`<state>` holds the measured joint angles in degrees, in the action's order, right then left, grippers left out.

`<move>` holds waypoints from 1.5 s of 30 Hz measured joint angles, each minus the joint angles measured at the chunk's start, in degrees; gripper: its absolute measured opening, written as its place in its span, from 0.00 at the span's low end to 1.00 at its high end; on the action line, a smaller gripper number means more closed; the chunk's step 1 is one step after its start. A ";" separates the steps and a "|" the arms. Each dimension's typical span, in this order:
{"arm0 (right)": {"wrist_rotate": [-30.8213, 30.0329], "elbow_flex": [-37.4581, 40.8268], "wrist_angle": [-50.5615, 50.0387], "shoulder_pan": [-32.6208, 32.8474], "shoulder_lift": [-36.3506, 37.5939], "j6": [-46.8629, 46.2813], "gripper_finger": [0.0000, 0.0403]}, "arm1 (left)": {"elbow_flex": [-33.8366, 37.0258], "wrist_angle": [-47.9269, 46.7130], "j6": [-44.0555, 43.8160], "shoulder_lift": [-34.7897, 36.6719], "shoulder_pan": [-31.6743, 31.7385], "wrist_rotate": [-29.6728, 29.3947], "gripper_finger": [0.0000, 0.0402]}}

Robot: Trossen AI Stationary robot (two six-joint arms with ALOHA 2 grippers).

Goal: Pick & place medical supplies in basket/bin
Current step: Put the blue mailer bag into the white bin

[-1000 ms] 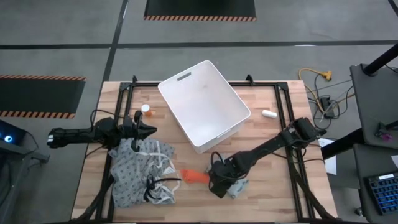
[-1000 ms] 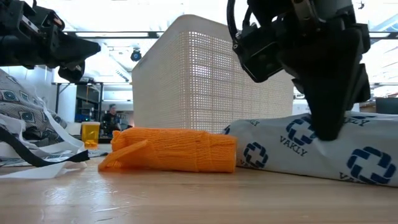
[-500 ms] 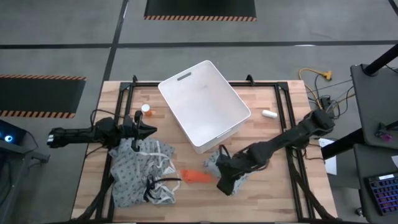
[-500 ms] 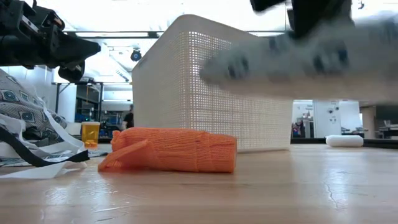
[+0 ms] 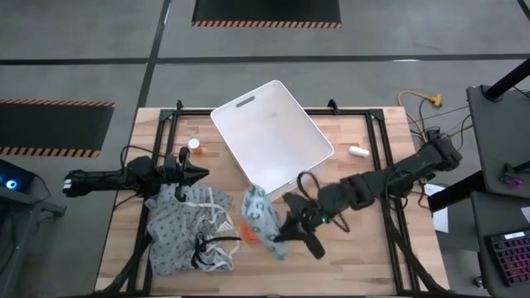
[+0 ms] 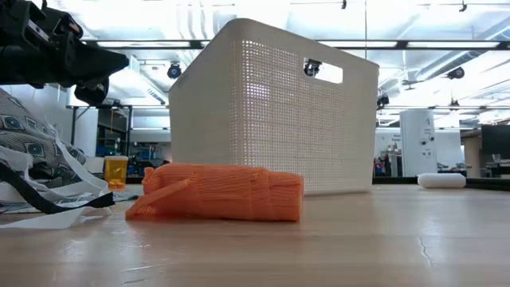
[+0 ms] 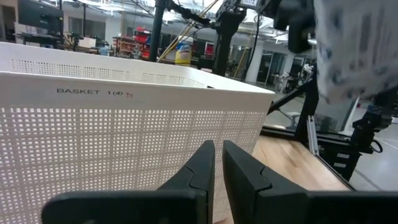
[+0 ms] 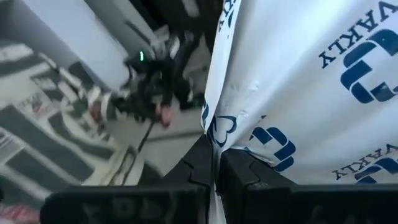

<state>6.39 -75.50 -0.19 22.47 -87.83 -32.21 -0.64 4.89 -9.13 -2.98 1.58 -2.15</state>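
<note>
My right gripper (image 5: pixel 281 232) hangs above the table's near middle, shut on the pale blue-grey packet (image 5: pixel 260 217), printed with dark blue marks (image 8: pixel 298 93). The packet covers part of the orange tapered piece (image 5: pixel 248 235), which lies flat on the wood (image 6: pixel 215 193). The big white tub (image 5: pixel 272 139) stands beyond them. An orange white-capped bottle (image 5: pixel 194 146) stands at the tub's left, and a small white piece (image 5: pixel 358 151) lies at its right. My left gripper (image 5: pixel 201 172) waits shut, above the table's left side, pointing at the tub wall (image 7: pixel 124 137). My right gripper pinches the packet between its two fingers at one edge (image 8: pixel 216 127). The fingers come from the table's right side. The packet is lifted clear of the table and reaches from the fingers toward the table's left, above the orange piece.
A patterned grey cloth with white and black straps (image 5: pixel 186 228) lies heaped on the near left of the table, under my left arm. Black frame rails (image 5: pixel 383 157) run along the table's sides. Bare wood (image 5: pixel 356 257) lies at the near right.
My right gripper, shut on the packet, has risen from the tabletop and swung toward the table's left. The packet has left the wood at the near right, gone up out of the low view, and now hangs over the orange piece. The orange piece has stayed put.
</note>
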 joint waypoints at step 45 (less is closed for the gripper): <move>4.35 -16.07 -28.85 -44.45 -12.67 5.17 0.02 | 0.02 0.02 0.00 -0.10 0.00 -0.02 0.04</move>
<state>10.74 -91.57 -29.05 -21.98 -100.50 -27.05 -0.62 4.91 -9.13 -3.08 1.57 -2.17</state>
